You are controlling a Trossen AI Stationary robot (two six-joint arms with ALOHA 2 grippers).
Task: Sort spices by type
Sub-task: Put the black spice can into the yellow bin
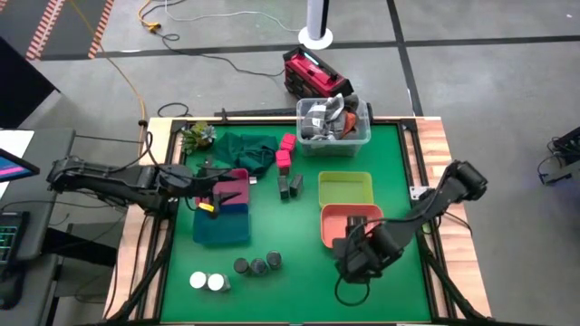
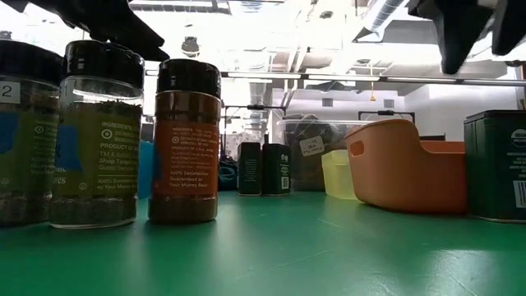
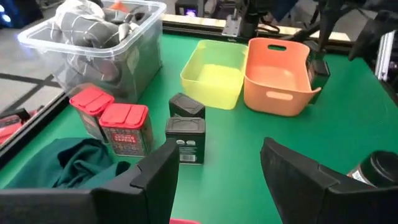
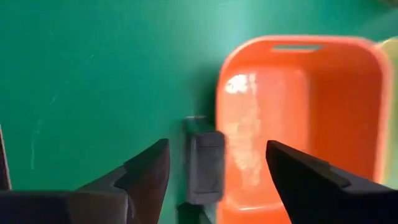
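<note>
Orange tray seemingly empty

Lab: exposed ceiling ducts, floor cables

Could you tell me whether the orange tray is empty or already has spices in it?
Empty. The orange tray shows only its bare floor in the left wrist and right wrist views; a dark tin stands outside its wall.
</note>
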